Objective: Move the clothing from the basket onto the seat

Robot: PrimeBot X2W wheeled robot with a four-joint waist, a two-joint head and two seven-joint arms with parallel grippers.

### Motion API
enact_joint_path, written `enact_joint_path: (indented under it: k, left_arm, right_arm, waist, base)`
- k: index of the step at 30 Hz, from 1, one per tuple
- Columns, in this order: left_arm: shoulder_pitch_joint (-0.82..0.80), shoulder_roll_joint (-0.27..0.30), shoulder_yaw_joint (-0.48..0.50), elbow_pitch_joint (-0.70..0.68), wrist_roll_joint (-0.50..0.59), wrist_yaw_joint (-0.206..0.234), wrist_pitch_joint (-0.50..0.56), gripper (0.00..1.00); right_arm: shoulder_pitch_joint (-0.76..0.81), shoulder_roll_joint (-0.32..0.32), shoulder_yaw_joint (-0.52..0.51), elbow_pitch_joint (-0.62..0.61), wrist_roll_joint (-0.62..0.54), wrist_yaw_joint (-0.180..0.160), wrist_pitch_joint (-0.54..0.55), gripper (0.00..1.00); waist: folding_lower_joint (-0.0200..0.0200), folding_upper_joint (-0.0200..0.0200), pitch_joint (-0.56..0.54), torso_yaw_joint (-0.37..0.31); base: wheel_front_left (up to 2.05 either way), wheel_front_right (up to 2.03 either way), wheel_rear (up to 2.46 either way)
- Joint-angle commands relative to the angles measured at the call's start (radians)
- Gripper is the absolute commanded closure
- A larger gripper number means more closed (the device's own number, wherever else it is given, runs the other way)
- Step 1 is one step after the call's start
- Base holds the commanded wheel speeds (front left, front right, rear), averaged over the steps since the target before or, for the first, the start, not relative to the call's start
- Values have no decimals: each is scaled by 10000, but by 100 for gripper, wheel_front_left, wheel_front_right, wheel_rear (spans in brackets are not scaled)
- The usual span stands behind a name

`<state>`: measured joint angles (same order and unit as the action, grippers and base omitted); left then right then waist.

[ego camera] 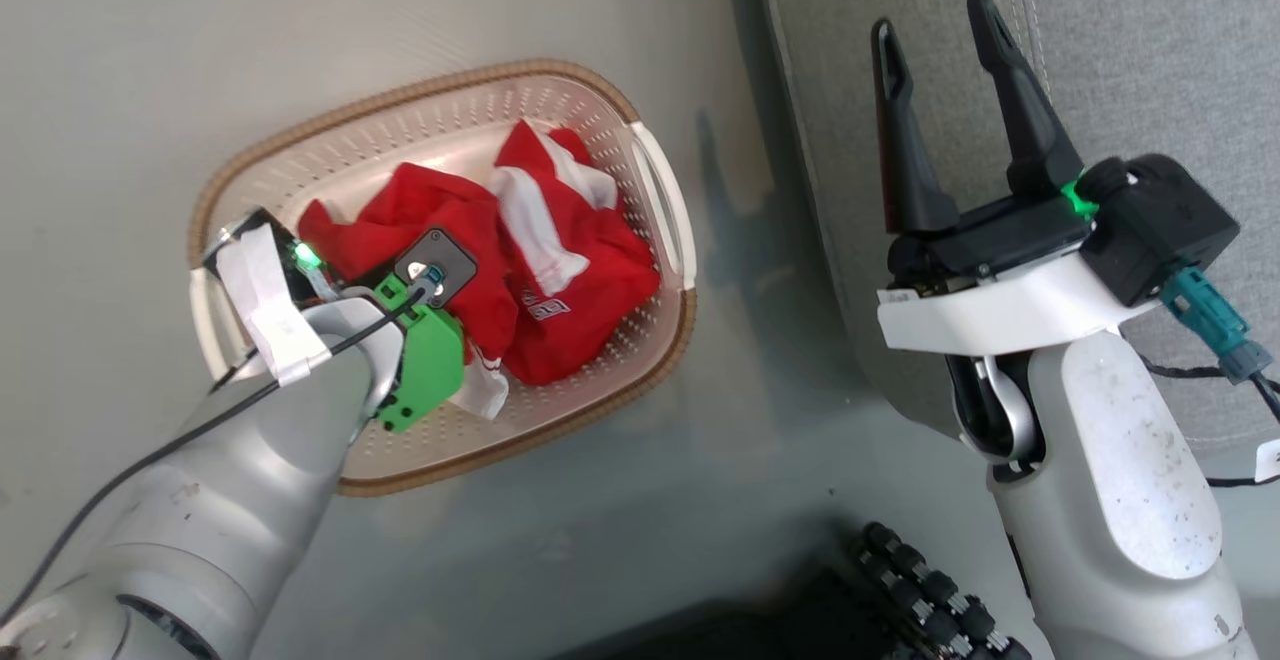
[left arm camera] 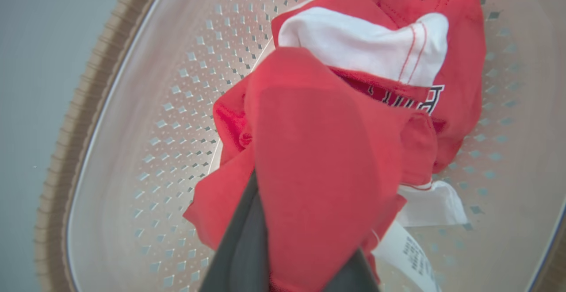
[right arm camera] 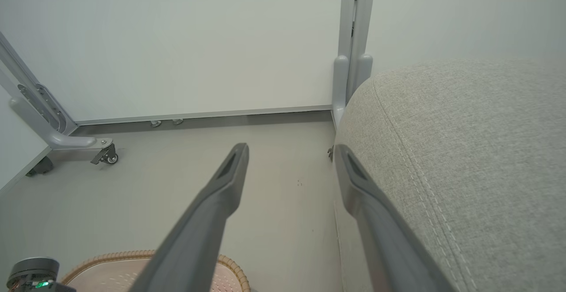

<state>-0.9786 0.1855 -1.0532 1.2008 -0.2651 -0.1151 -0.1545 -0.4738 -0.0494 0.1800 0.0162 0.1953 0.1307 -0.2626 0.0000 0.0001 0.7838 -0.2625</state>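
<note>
- Progress: early stage by my reading; nothing moved across yet
- clothing [ego camera: 560, 270] lies inside the basket [ego camera: 420, 90], two crumpled red pieces side by side, white stripes and a printed patch on the one nearer the seat
- basket stands on the floor [ego camera: 120, 90], just beside the seat [ego camera: 1150, 60]; the part of the grey cushion in view carries no garment
- Left to do, as judged: lift the gripped piece clear of the rim, carry it over to the cushion, let go, then return for the other
- left gripper [left arm camera: 305, 221]: arm reaches down into the basket from the near side, wrist over the left-hand garment; in the left wrist view a fold of red cloth is bunched up between the dark fingers [left arm camera: 243, 247] and drapes over their tips, so I take the jaws as clamped on that fold
- a white care label trails from the held piece toward the basket floor
- right gripper [ego camera: 930, 20]: held off to the side above the seat's edge, fingers pointing away from the robot, jaws spread apart and holding nothing; the right wrist view shows bare floor between them and the cushion alongside
</note>
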Motion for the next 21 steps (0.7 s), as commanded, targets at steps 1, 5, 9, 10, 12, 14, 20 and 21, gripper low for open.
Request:
enact_joint_path:
  k: [1,5,9,10,12,14,20,21]
  left_arm:
    - [211,-147,146,-88,-252,79,-298,100]
    - [499,-443,622,-464,-807,197,-829,100]
    - [969,-542,1158,-1171,-1361,288,-1061,100]
    - [1059,-562,1295,-1379,-1476,315,-1089,100]
    - [1297,-524,1631,-2107,-1628,519,-1119,100]
    - [1726,-385,2086,-3082,-1813,758,-1115,100]
    - [3139,47,3451,-6121,-1843,1292,-1113,100]
    - [3401,87,3684,-6611,-1771,1333,-1113,100]
  right_arm:
    - [244,-27,-85,77,-116,1,-34,0]
    - [675,-30,-241,242,-363,1,-32,0]
    - [1066,-28,-348,367,-531,1,-32,0]
    - [1151,-33,-367,387,-557,1,-32,0]
    - [1333,-28,-446,442,-601,1,-32,0]
    - [1486,-30,-504,452,-641,1,-34,0]
    - [1951,-30,-608,452,-791,1,102,0]
    - [2029,-27,-631,442,-832,1,145,0]
  waist:
    - [0,-1,-1099,873]
    - [0,-1,-1850,1285]
    - [0,-1,-2511,1615]
    - [0,-1,-2619,1688]
    - [0,-1,-2906,1841]
    - [0,-1,-3163,1985]
    - [0,-1,-3921,2408]
    - [0,-1,-4063,2478]
  base:
    - [0,0,0]
    - [0,0,0]
    - [0,0,0]
    - [0,0,0]
    - [0,0,0]
    - [0,0,0]
    - [0,0,0]
    - [0,0,0]
